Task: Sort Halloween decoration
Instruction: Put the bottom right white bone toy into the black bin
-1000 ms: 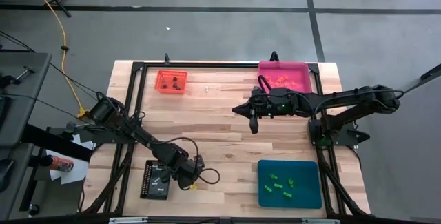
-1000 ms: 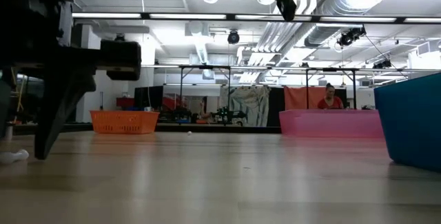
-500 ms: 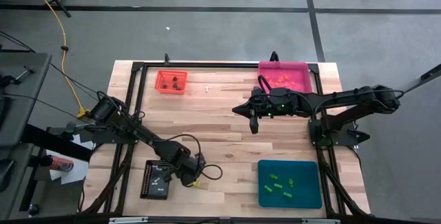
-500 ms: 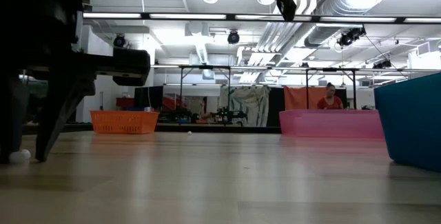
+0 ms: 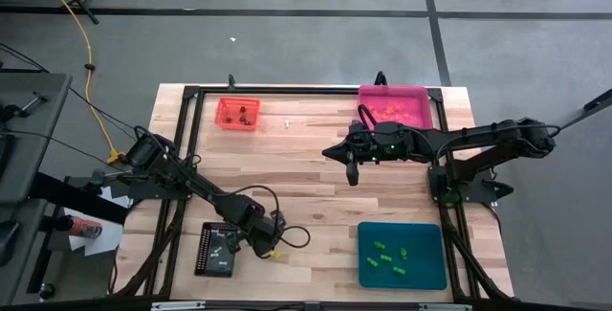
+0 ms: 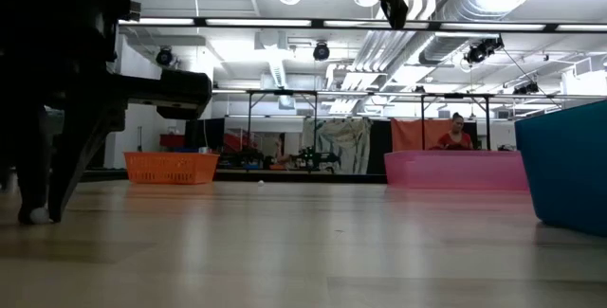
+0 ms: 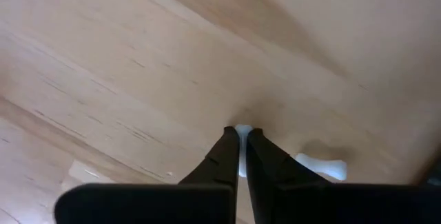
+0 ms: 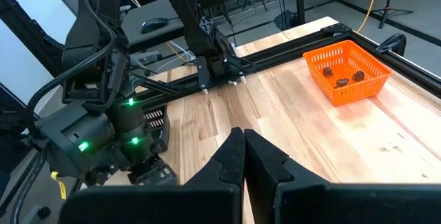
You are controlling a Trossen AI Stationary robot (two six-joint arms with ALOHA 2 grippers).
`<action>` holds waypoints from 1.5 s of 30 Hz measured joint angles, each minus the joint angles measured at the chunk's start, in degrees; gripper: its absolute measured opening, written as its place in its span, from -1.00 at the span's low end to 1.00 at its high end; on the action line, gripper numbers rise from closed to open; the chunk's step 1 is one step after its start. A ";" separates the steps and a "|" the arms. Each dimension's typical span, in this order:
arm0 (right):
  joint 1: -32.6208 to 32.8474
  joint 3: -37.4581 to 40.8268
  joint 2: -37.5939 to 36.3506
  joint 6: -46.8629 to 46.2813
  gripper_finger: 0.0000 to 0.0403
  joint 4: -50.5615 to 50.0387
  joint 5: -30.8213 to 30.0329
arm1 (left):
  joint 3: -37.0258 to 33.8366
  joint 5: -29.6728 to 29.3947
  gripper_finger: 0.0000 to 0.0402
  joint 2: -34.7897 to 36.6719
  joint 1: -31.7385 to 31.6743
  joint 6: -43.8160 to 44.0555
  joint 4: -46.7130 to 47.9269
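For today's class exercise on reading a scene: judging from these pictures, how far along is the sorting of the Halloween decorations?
Done: green trinkets lie in the teal tray, dark ones in the orange tray, orange ones in the pink tray.
In hand: the left gripper is shut on a small white trinket near the black tray.
Left: another white piece beside it and one near the orange tray. The right gripper hovers shut mid-table.

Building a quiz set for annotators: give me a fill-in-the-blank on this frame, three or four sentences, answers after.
1. The left gripper is shut on a small ____ trinket on the table.
2. The green trinkets lie in the ____ tray.
3. The dark brown trinkets sit in the ____ basket.
4. The right gripper hangs above the table, fingers ____.

Missing words: white; teal; orange; shut
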State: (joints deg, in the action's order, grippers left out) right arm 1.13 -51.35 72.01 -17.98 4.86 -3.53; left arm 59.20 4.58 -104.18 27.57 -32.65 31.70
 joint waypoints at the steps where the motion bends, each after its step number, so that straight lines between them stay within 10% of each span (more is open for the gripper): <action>1: 0.00 0.00 0.00 0.01 -1.00 0.00 0.00 | 0.00 0.50 -0.99 0.00 -0.27 0.30 0.26; 17: 0.00 0.00 0.00 0.44 -1.00 0.02 -0.63 | -0.23 4.69 -1.00 18.92 -17.67 13.88 7.70; 26: 0.00 0.00 0.00 1.56 -1.00 -0.01 -0.52 | -6.80 9.02 -1.00 38.58 -29.07 32.46 -20.23; 34: 0.40 0.00 0.00 1.82 -1.00 6.09 0.98 | -20.66 -0.47 -1.00 47.74 -30.70 44.57 -49.97; 45: 0.55 0.00 -0.02 5.48 -1.00 10.45 3.37 | -23.47 -4.46 -1.00 47.93 -30.70 45.05 -54.79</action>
State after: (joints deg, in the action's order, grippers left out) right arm 1.67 -51.35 71.99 -12.49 15.31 -0.16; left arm 35.73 0.12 -56.25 -3.14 12.40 -23.09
